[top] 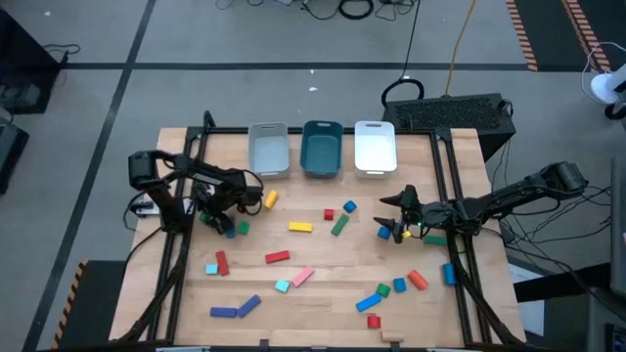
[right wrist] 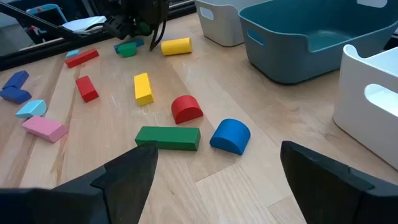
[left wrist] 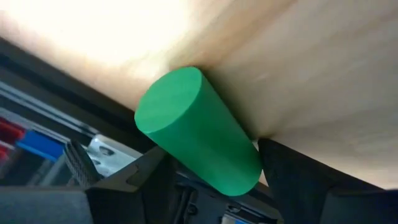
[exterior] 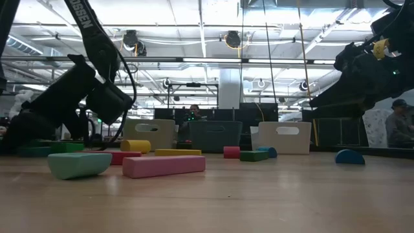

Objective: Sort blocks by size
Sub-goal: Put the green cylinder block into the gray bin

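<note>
At table's left edge: left gripper (top: 223, 217) low over wood, green cylinder (left wrist: 198, 130) lying between its fingers (left wrist: 292, 180). Fingers flank cylinder closely; firm contact cannot be confirmed, view too close. Yellow cylinder (top: 270, 198) just beside this gripper.

Right side: right gripper (top: 389, 217) above table, jaws wide, nothing between them. Ahead of it: blue half-round block (right wrist: 231, 135), green bar (right wrist: 168, 137), red block (right wrist: 186, 109).

Remaining blocks scattered across table centre and near edge. Grey tray (top: 268, 150), teal tray (top: 323, 147), white tray (top: 375, 148) in row at far edge.
</note>
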